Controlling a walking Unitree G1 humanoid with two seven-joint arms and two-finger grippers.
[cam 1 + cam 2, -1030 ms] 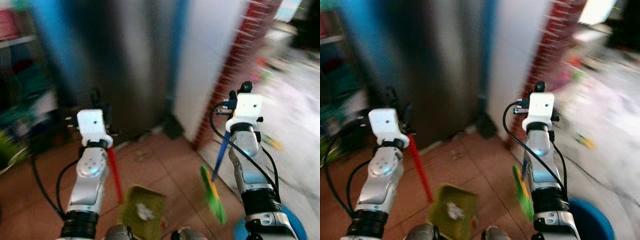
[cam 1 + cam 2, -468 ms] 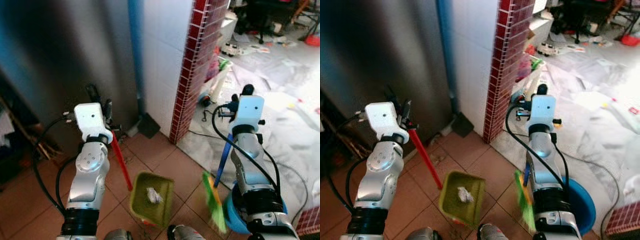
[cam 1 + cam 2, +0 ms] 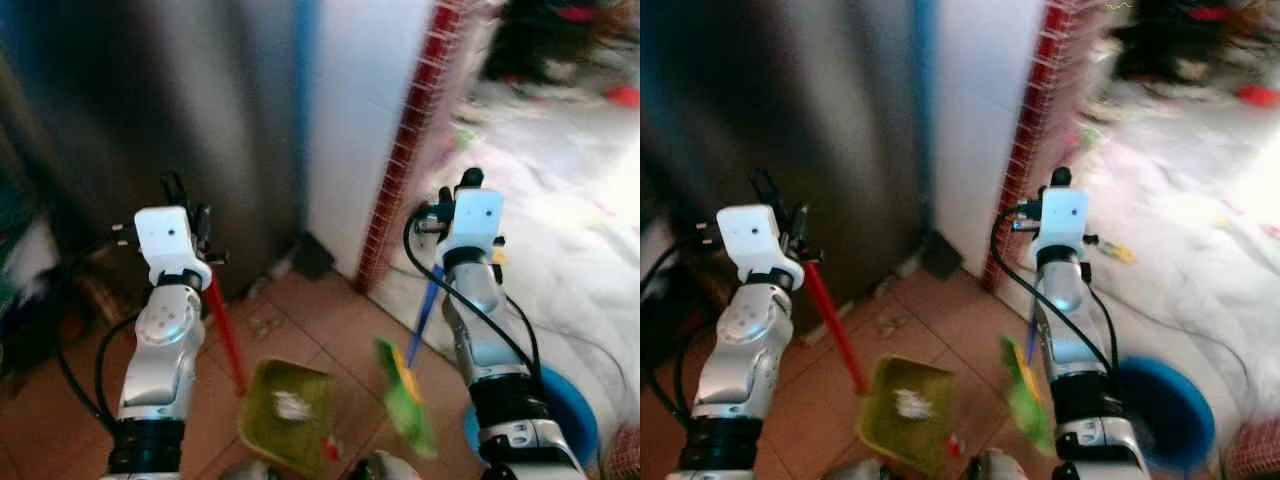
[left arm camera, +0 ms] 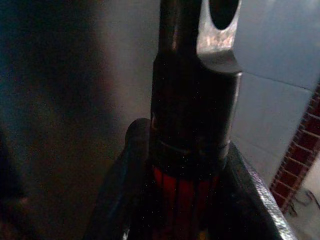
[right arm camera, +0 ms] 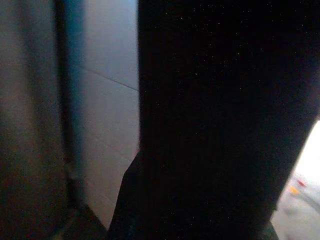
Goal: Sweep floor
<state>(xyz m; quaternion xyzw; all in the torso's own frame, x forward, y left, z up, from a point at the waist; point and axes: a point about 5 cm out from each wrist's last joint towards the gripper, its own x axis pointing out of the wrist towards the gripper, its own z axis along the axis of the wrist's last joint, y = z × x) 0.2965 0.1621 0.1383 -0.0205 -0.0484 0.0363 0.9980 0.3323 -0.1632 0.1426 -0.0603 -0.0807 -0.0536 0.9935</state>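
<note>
Terracotta floor tiles (image 3: 70, 440) run up to a tall dark metallic cabinet front (image 3: 180, 110), a white tiled wall (image 3: 360, 100) and a red brick-tiled pillar edge (image 3: 415, 130); beyond the pillar lies a pale, littered floor, blurred in both eye views.

Left gripper (image 3: 185, 205) is raised in front of the cabinet, fingers closed around the long red handle (image 3: 225, 335) of the olive-green dustpan (image 3: 285, 415). The left wrist view confirms the hold: black fingers (image 4: 250, 195) flank the red shaft with its dark end cap. The dustpan sits low over the tiles between the two arms and carries a small white crumpled scrap (image 3: 292, 405).

Right gripper (image 3: 455, 195) is raised near the pillar, clamped on the blue handle (image 3: 424, 315) of the broom. The green and yellow broom head (image 3: 405, 400) hangs just right of the dustpan, motion-blurred. The right wrist view is mostly dark.

A round blue basin (image 3: 565, 420) stands on the floor beside the right arm.
</note>
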